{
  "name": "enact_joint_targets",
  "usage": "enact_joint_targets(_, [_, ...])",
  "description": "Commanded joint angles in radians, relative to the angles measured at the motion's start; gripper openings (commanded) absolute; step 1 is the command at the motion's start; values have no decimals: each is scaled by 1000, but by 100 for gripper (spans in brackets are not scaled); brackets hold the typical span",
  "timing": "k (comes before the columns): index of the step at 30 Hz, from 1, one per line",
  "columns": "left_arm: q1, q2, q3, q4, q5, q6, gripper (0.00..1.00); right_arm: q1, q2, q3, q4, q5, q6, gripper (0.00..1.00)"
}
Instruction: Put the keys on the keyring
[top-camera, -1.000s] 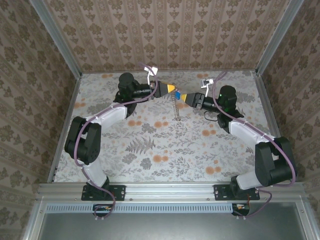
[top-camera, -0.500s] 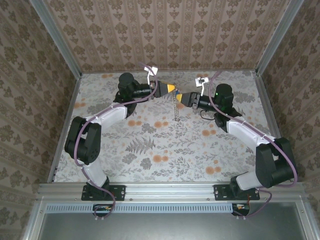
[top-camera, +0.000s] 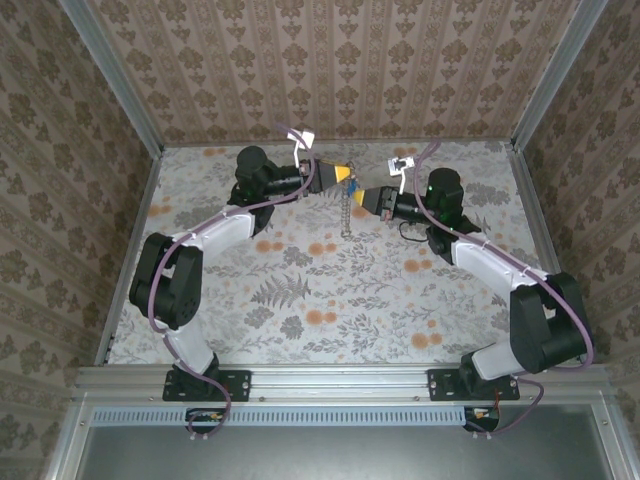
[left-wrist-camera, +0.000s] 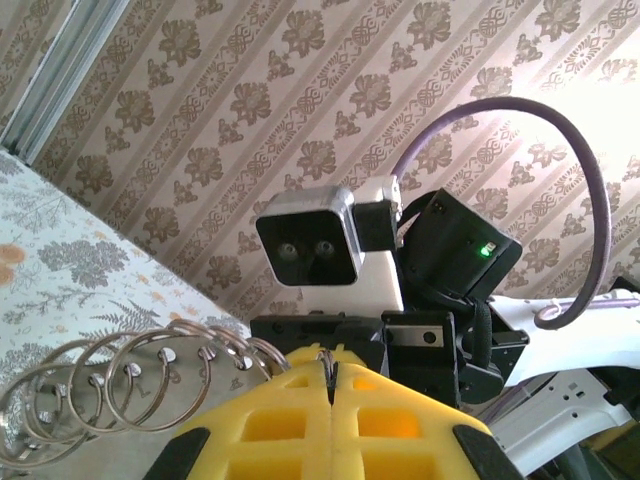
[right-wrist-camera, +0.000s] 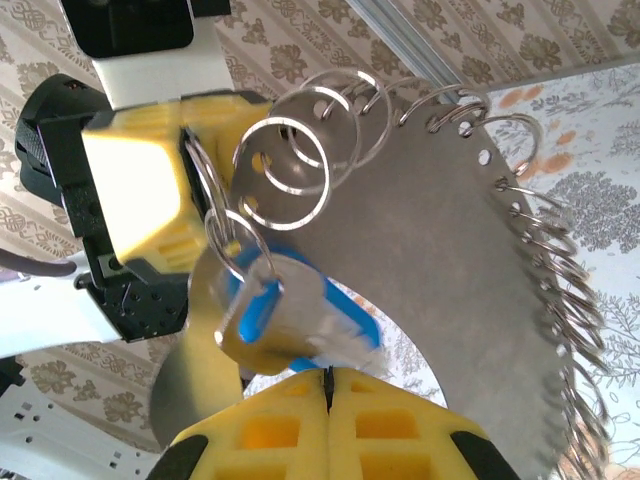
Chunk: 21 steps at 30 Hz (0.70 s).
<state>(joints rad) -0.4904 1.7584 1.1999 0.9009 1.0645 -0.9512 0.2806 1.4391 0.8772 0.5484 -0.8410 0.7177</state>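
floral table takes up the mid of the top view, w/ patterned walls round it. left arm comes up from lower left, right arm from lower right. they meet upper centre, tips just beside each other. keyring hangs as a thin chain-like strand below the meeting pt, over the table. in the right wrist view it reads as a grey curved plate w/ split rings along its edge, across centre and right of frame. left gripper: yellow fingers pressed together, pinching one ring of the keyring. right gripper: bottom centre, fingers closed to a thin seam, the keys hanging loose just beyond its tips. keys: blue head, silvery bits, centre-left, touching a ring just beside the left tips. threaded on or not, can't tell.
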Motion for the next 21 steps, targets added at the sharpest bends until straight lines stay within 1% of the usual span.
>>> enact_joint_targets(1, [4, -25, -1, 105, -15, -44, 0, 5, -42, -16, -5, 0, -23, 0])
enact_joint_targets(5, [4, -22, -4, 111, -18, -47, 0, 8, -42, -27, -7, 1, -23, 0])
enact_joint_targets(8, [4, -20, -6, 112, -18, -47, 0, 5, -92, -25, -48, 32, -51, 0])
enact_joint_targets(9, [5, -20, -8, 112, -18, -49, 0, 2, -102, -22, -63, 44, -62, 4])
enact_joint_targets(11, [5, -19, -8, 114, -17, -49, 0, -3, -124, -19, -81, 64, -75, 16])
enact_joint_targets(12, [5, -19, -10, 113, -15, -49, 0, -5, -135, -15, -96, 75, -83, 24])
enact_joint_targets(15, [5, -18, -11, 119, -9, -55, 0, -9, -169, 6, -151, 115, -119, 40])
enact_joint_targets(16, [5, -19, -11, 121, -8, -58, 0, -9, -176, 13, -163, 127, -129, 43])
enact_joint_targets(18, [5, -18, -11, 127, -4, -61, 0, -9, -178, 31, -180, 137, -142, 46])
enact_joint_targets(21, [4, -16, -6, 136, 2, -70, 0, -9, -163, 60, -182, 135, -145, 46])
